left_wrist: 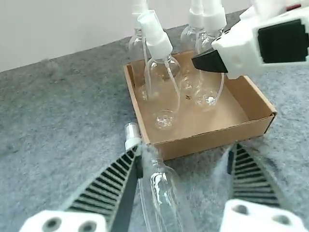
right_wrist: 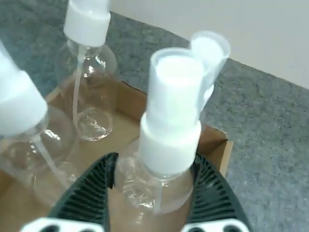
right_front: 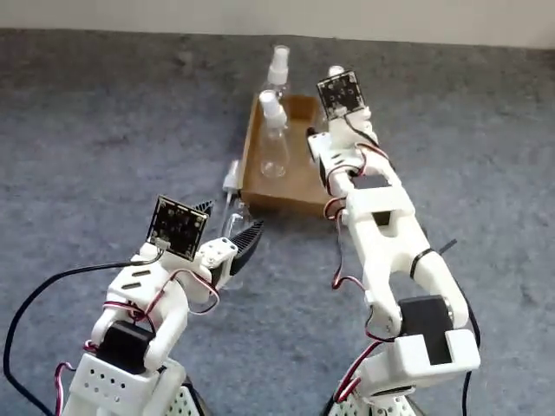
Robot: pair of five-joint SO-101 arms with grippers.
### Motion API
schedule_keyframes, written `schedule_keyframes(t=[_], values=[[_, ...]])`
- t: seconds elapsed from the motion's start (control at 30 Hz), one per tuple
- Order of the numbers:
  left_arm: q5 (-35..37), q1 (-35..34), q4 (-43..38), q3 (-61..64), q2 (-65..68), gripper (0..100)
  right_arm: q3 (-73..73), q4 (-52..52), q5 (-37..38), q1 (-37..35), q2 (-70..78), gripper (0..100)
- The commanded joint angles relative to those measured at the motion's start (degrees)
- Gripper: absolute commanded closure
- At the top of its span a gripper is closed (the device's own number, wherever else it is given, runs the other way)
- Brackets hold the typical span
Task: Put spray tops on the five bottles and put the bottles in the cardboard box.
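Left gripper (left_wrist: 188, 151) jaws are held open astride the clear plastic bottle (left_wrist: 161, 193) lying outside the brown cardboard box (left_wrist: 212, 137); closing is called for. Right gripper (right_wrist: 155, 164) is clamped on a second bottle (right_wrist: 169, 140) in the box.

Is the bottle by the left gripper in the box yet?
Out: bottle lies on the carpet outside the cardboard box, between the left gripper's fingers.

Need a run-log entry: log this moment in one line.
left end effector open around carpet bottle | right end effector shut on boxed bottle
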Motion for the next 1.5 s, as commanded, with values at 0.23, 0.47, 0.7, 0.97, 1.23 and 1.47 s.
schedule_keyframes(t=[0.23, 0.47, 0.7, 0.97, 1.23, 1.47], values=[[-0.26, 0.40, -1.23, -0.31, -0.40, 77, 1.45, -1.27, 0.62, 0.31, -0.66, 99.2], [-0.26, 0.40, -1.23, -0.31, -0.40, 77, 2.42, -1.36, 0.62, -0.13, -0.75, 98.5], [-0.26, 0.40, -1.23, -0.31, -0.40, 77, 2.42, -1.36, 0.62, -0.22, -0.75, 89.1], [-0.35, 0.40, -1.23, -0.31, -0.40, 77, 2.33, -1.10, 0.62, -0.22, -1.10, 88.5], [-0.35, 0.40, -1.23, -0.31, -0.40, 77, 2.07, -1.01, 0.70, -0.31, -1.10, 88.5], [-0.35, 0.40, -1.23, -0.31, -0.40, 77, 2.07, -1.01, 0.70, -0.31, -1.10, 80.2]])
